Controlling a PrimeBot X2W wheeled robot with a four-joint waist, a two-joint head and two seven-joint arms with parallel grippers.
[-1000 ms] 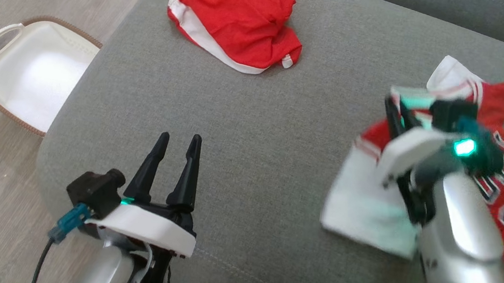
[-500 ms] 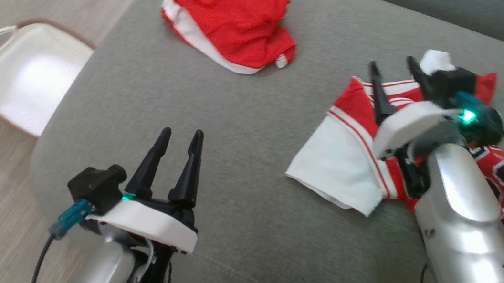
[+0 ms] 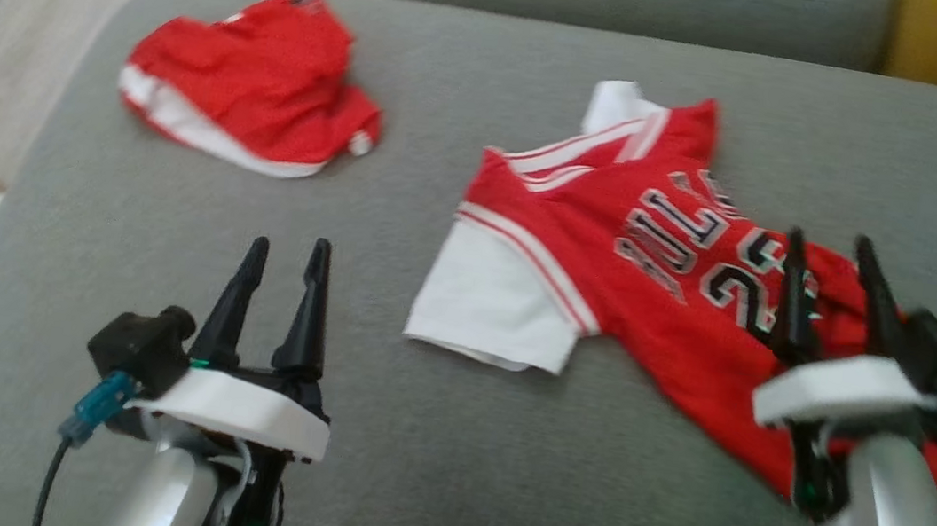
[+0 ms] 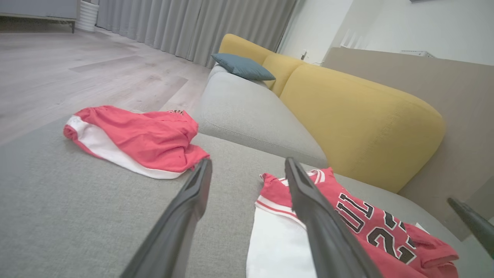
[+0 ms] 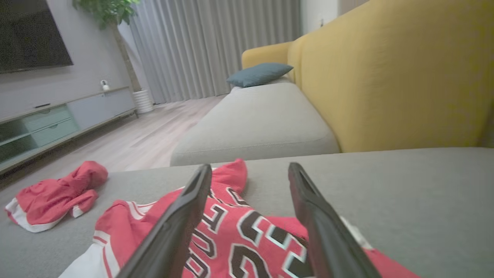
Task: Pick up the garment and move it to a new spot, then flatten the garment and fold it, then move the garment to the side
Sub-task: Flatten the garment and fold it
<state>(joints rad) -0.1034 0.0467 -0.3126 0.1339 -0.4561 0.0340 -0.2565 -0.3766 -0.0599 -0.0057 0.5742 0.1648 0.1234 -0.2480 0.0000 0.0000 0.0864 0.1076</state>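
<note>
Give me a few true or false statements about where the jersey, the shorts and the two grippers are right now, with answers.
1. The jersey lies on the grey sofa seat. True.
2. The right gripper is shut on the jersey. False: its jaws stand open above the jersey.
3. The red shorts lie apart from the jersey, toward the robot's left. True.
4. The left gripper touches the shorts. False: it is open over bare seat, away from both garments.
5. The blue pillow lies on the jersey. False: it sits on the farther seat, by the yellow backrest.
</note>
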